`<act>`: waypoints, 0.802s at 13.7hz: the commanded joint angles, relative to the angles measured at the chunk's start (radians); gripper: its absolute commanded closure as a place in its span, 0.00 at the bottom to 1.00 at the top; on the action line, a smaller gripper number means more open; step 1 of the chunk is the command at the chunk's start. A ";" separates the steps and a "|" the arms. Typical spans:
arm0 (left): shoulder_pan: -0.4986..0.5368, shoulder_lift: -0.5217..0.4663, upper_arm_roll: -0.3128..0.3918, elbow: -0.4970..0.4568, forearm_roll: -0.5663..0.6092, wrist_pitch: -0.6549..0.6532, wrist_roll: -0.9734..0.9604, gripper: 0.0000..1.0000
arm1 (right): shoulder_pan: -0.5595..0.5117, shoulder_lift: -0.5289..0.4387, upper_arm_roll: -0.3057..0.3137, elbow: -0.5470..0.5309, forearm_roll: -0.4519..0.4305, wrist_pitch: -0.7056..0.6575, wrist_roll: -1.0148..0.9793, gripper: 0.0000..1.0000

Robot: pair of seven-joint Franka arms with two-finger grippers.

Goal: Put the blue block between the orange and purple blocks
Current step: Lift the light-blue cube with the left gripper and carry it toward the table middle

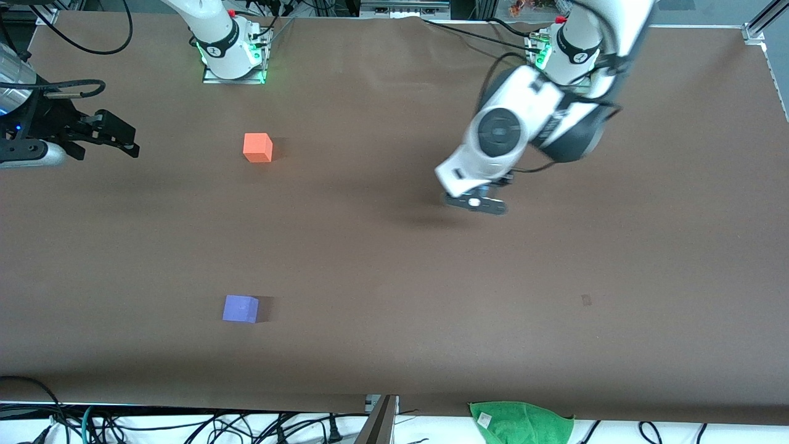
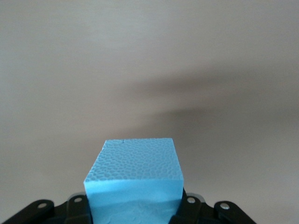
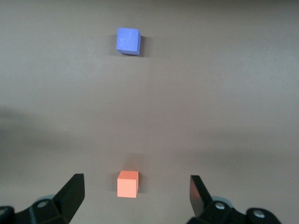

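My left gripper (image 1: 474, 201) is shut on the sky-blue block (image 2: 135, 163), which fills the space between its fingers (image 2: 189, 207). It holds the block over bare table toward the left arm's end; in the front view the hand hides the block. The orange block (image 1: 257, 148) sits on the table near the right arm's base. The purple block (image 1: 240, 308) sits nearer to the front camera, roughly in line with it. My right gripper (image 1: 126, 140) is open and empty, waiting at the right arm's end. Its wrist view shows the orange block (image 3: 127, 184) and the purple block (image 3: 128, 40).
The brown table (image 1: 394, 259) lies bare between the orange and purple blocks. A green cloth (image 1: 521, 422) hangs below the table's edge nearest the front camera. Cables run along that edge and by the arm bases.
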 commanded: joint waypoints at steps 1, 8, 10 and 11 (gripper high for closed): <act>-0.113 0.178 0.016 0.163 -0.008 0.060 -0.160 0.88 | -0.030 0.005 0.005 0.019 -0.011 -0.002 -0.017 0.01; -0.215 0.327 0.024 0.151 0.005 0.333 -0.248 0.79 | -0.028 0.013 0.007 0.018 -0.021 -0.006 -0.008 0.01; -0.216 0.344 0.024 0.151 0.005 0.335 -0.249 0.70 | -0.030 0.019 0.007 0.019 -0.022 -0.003 -0.001 0.01; -0.219 0.350 0.024 0.151 0.005 0.335 -0.251 0.67 | -0.030 0.028 0.007 0.021 -0.022 -0.003 -0.005 0.01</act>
